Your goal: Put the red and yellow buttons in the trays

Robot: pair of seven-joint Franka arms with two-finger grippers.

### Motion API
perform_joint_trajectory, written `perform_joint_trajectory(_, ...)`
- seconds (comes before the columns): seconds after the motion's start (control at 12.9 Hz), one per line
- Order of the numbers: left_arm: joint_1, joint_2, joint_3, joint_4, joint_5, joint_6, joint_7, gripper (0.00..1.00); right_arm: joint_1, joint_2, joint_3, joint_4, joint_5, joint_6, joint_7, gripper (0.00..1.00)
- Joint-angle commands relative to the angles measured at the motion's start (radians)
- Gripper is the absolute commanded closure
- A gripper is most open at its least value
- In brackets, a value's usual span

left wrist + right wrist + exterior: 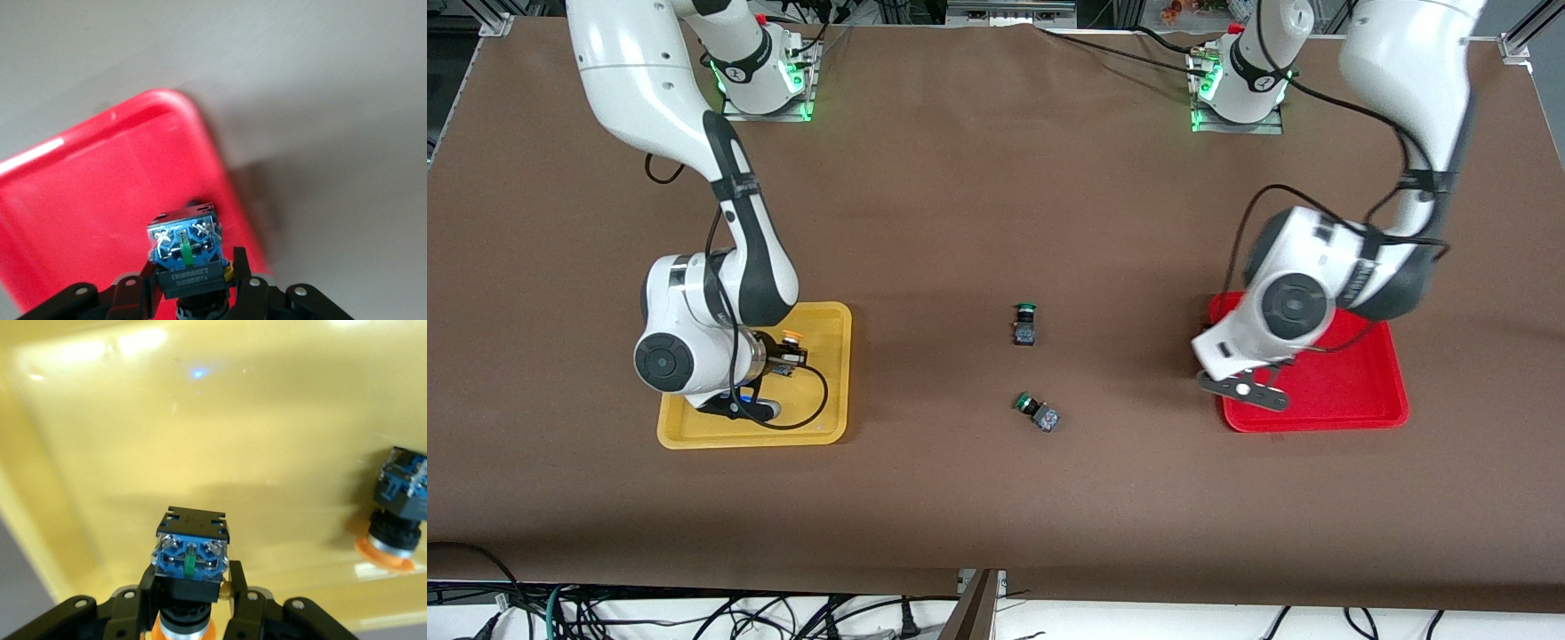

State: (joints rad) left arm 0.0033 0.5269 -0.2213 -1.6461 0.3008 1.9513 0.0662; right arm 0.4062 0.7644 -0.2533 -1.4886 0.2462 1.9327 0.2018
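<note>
My right gripper point(193, 577) is shut on an orange-yellow-capped button point(191, 553), blue base away from the wrist, just above the floor of the yellow tray point(220, 420). A second orange-yellow button point(398, 513) lies on its side in that tray, also in the front view point(790, 336). My left gripper point(195, 267) is shut on a button point(185, 250) whose cap is hidden, held over the corner of the red tray point(100, 193) toward the table's middle. In the front view the yellow tray point(831, 418) and the red tray point(1360, 391) lie at opposite ends. No other red-capped button shows.
Two green-capped buttons lie on the brown table between the trays, one point(1025, 324) farther from the front camera and one point(1037, 412) nearer. Both arms' wrists hang low over their trays. A black cable loops over the yellow tray.
</note>
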Motion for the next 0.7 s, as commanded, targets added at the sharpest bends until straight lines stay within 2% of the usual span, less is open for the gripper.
perform_joint_trajectory(0.0,0.154,0.001,-0.016,-0.032,0.021,0.006,0.286,1.00,-0.012,-0.005,0.006,0.011,-0.004,0.006,-0.025,0.00)
perform_joint_trajectory(0.16,0.211,0.045,-0.018,-0.044,0.020,0.072,0.438,0.94,-0.012,-0.087,-0.012,0.039,-0.005,-0.064,-0.024,0.00)
perform_joint_trajectory(0.23,0.228,0.056,-0.017,-0.073,0.021,0.121,0.473,0.89,-0.012,-0.127,-0.035,0.059,-0.005,-0.142,-0.027,0.00)
perform_joint_trajectory(0.31,0.254,0.064,-0.017,-0.111,0.021,0.189,0.494,0.75,-0.012,-0.169,-0.061,0.098,-0.005,-0.221,-0.039,0.00)
perform_joint_trajectory(0.47,0.273,0.065,-0.017,-0.156,0.021,0.267,0.504,0.00,-0.012,-0.229,-0.115,0.189,-0.005,-0.366,-0.123,0.00)
perform_joint_trajectory(0.62,0.279,0.048,-0.020,-0.146,0.020,0.256,0.517,0.00,-0.012,-0.275,-0.165,0.269,-0.004,-0.510,-0.162,0.00)
